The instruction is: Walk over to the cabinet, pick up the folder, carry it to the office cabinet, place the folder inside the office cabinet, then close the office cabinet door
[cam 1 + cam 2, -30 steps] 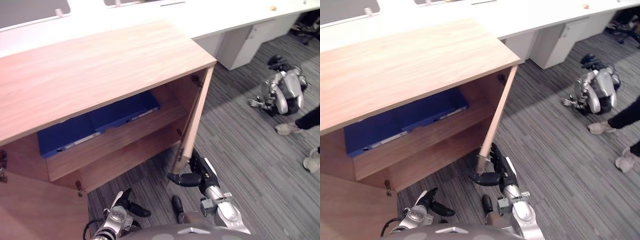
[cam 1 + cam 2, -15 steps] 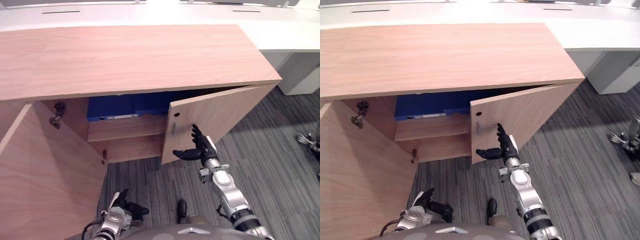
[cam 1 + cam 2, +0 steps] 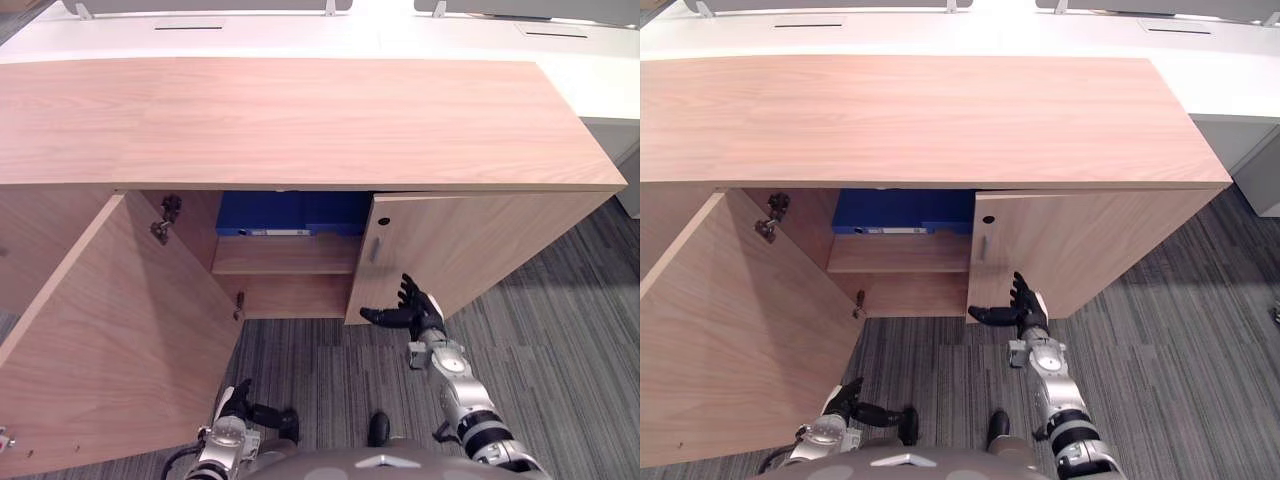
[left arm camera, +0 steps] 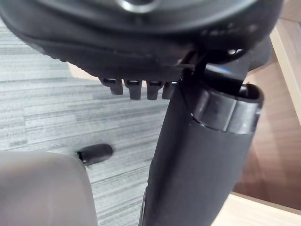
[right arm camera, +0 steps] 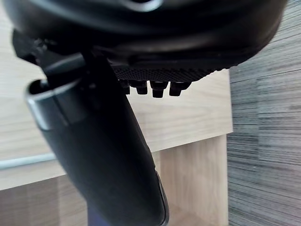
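The blue folder lies flat on the upper shelf inside the wooden office cabinet. The cabinet's right door stands nearly closed, with a slim metal handle near its free edge. My right hand is open, its straight fingers against the lower part of that door, thumb pointing left; in the right wrist view the thumb stretches out before the door panel. The left door swings wide open toward me. My left hand hangs low above the carpet, empty, its thumb straight.
A white desk runs behind the cabinet. Grey striped carpet covers the floor in front and to the right. The wide-open left door takes up the space at my left.
The right door has swung further shut under my right hand, now hiding most of the right half of the cabinet's inside. The camera has shifted, so the cabinet sits more squarely in view.
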### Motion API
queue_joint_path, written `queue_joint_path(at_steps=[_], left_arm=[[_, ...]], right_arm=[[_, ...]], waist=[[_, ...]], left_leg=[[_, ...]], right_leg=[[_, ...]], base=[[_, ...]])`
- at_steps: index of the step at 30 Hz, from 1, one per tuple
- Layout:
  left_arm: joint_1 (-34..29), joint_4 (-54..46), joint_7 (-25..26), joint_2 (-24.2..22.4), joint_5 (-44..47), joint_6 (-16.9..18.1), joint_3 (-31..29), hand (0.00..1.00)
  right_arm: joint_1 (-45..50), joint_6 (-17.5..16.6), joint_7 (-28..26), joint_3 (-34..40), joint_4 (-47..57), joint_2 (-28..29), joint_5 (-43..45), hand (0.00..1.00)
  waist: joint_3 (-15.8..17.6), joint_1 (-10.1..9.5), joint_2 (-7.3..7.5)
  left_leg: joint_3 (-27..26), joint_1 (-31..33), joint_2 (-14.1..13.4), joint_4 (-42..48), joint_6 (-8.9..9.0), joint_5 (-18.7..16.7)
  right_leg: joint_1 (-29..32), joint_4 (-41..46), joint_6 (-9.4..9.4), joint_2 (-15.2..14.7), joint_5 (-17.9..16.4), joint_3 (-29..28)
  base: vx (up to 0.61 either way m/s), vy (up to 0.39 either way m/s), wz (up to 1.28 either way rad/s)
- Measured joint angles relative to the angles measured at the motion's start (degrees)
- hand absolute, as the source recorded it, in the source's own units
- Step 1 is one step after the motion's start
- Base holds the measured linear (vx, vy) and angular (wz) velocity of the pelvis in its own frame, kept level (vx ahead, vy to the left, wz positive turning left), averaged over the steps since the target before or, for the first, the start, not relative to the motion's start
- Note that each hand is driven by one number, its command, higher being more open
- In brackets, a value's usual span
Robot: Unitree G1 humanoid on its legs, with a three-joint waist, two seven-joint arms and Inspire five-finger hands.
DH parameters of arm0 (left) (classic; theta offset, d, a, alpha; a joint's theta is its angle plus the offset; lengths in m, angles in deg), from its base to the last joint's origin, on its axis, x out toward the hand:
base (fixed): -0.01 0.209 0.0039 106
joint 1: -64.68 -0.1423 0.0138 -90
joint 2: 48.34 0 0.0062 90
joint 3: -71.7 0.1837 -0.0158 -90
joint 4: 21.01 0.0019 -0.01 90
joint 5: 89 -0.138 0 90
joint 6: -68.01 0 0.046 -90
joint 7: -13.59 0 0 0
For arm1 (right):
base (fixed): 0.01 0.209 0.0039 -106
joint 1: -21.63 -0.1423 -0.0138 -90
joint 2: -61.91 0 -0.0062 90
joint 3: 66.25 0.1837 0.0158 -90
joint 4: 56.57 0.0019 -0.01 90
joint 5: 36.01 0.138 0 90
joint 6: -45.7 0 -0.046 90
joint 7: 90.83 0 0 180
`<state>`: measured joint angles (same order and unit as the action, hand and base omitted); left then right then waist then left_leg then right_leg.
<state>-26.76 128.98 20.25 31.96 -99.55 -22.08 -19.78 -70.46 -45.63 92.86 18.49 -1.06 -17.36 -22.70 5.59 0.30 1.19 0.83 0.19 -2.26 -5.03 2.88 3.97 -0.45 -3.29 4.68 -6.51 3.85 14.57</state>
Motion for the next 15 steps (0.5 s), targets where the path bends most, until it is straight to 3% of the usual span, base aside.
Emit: queue_joint_path(at_steps=[9,15], left_arm=[[-0.44,-0.05,0.17,-0.99,0.05,0.01,0.07,1.00],[-0.96,-0.07,0.62,-1.11,1.51,0.17,0.06,1.00]], right_arm=[[7.03,0.55,0.17,2.10,-11.89,1.24,-15.94,1.00],[7.42,0.82,1.58,6.73,-17.98,2.52,-18.89,1.00]], waist=[[-0.36,0.34,0.38],[-0.80,0.53,0.38]], left_leg=[[1.58,-1.68,0.17,-0.33,0.11,-0.37],[3.33,-1.16,0.63,-0.31,0.04,-0.45]], right_leg=[[-2.44,0.15,0.18,-0.22,-1.09,1.72],[-1.92,3.10,0.99,-1.17,-3.52,3.62]], base=[[0.00,0.000,0.09],[0.00,-0.003,0.17]])
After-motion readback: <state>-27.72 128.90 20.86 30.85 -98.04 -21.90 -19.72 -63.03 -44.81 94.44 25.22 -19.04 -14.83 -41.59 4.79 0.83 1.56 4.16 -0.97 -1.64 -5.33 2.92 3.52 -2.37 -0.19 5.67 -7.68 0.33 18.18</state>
